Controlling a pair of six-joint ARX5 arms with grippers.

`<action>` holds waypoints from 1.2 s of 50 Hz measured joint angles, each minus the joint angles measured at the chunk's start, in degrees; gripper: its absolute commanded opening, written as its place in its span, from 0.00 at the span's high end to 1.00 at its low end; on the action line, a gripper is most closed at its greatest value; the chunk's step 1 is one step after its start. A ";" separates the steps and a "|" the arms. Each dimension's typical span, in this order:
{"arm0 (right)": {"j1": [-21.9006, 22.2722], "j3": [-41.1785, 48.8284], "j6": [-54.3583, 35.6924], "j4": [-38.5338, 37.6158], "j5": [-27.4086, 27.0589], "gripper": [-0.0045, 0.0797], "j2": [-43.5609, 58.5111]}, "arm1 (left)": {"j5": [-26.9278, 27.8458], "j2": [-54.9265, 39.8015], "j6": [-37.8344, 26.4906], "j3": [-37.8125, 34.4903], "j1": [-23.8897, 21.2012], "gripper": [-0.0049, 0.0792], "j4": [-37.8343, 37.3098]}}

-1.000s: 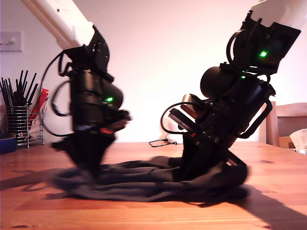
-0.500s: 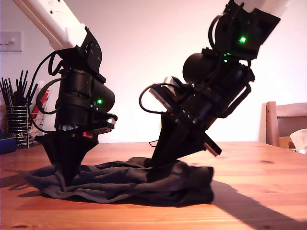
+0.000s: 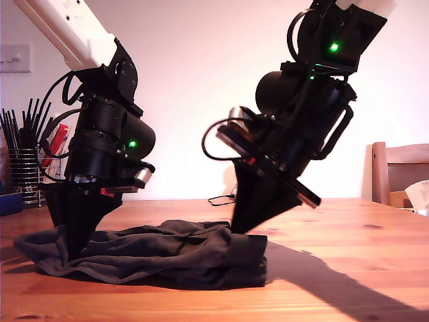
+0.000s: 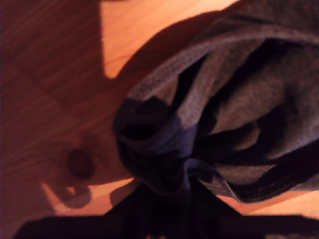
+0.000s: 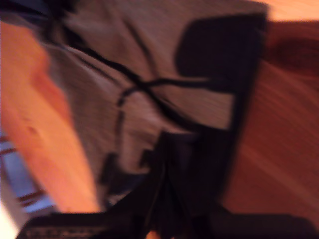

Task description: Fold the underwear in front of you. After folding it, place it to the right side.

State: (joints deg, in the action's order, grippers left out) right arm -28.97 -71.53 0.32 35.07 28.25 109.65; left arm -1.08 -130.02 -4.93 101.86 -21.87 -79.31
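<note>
The dark charcoal underwear [image 3: 167,251] lies crumpled on the wooden table [image 3: 375,275], with a folded edge at its end toward the exterior view's right. My first gripper [image 3: 72,249] points down at the cloth's end toward the exterior view's left. It is shut on a bunched-up part of the underwear [image 4: 239,99], which gathers into my first gripper [image 4: 184,184]. My second gripper [image 3: 240,228] leans onto the folded end, its fingers tapering to a point. In the blurred second wrist view, creases of the underwear [image 5: 149,74] run into my second gripper [image 5: 172,164], which looks shut on it.
At the exterior view's left a wire holder [image 3: 25,176] of dark sticks stands beside a blue box [image 3: 8,202]. A wooden chair [image 3: 402,173] stands behind the table at the exterior view's right. A thin cable [image 3: 226,199] lies at the table's far edge.
Both arms have carried the underwear toward the exterior view's left. The cloth is still a low crumpled pile, and its end toward the exterior view's right is folded in.
</note>
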 measured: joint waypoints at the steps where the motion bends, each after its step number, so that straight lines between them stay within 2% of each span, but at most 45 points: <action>1: -0.09 0.00 -0.11 -0.04 -0.35 0.96 0.00 | -0.02 0.00 -0.02 0.00 0.00 0.96 0.00; 10: -1.51 0.00 -0.22 -1.90 -2.82 0.96 0.00 | 0.59 0.07 -0.96 0.00 0.17 0.96 0.66; 27: -1.44 0.00 -0.22 -2.56 -4.74 0.96 0.00 | 10.34 2.58 -3.02 -0.13 3.10 0.97 11.82; 40: -1.11 0.00 -0.20 -2.16 -4.85 0.96 0.00 | 16.11 6.73 -4.28 -0.59 2.73 0.97 13.51; 45: -1.14 0.00 -0.42 -2.19 -5.35 0.96 0.00 | 16.92 7.50 -4.96 -3.48 2.71 0.97 16.22; 53: -1.14 0.00 -2.10 -2.45 -6.36 0.96 0.00 | 17.09 8.96 -5.92 -11.91 2.73 0.97 21.49; 60: -1.51 0.00 -3.04 -3.28 -6.38 0.96 0.00 | 17.14 15.26 -6.16 -19.96 2.73 0.96 29.20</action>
State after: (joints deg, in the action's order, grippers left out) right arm -30.48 -71.53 -2.72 31.79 21.87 109.65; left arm 16.05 -114.76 -11.09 81.91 -19.14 -50.11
